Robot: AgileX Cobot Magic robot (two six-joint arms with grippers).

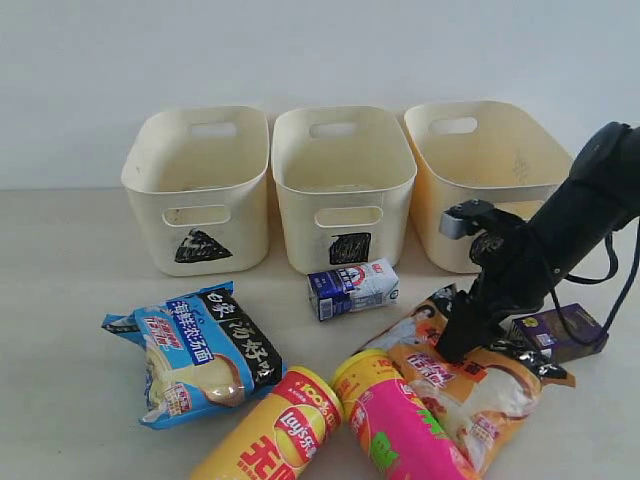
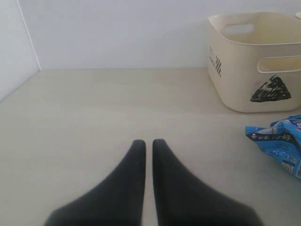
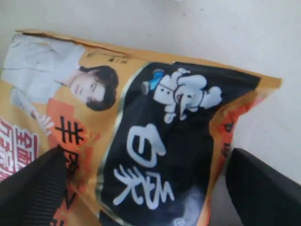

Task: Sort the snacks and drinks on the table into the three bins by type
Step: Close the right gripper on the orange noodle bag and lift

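1. Exterior: right hand (image 1: 462, 340) down on orange packet (image 1: 490, 385), front right of worktop (image 1: 60, 300); grasp step for snacks; yellow tube (image 1: 270, 435) reads "Lay's"
2. Left wrist: left hand (image 2: 145, 143) narrow, holding nothing, above worktop, blue packet (image 2: 282, 141) nearby
3. Right wrist: right hand wide, straddling packet's black band (image 3: 155, 155); next needs closing, then lift

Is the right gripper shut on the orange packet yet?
No: the right wrist view shows the right gripper wide open, its fingers standing on either side of the orange packet.
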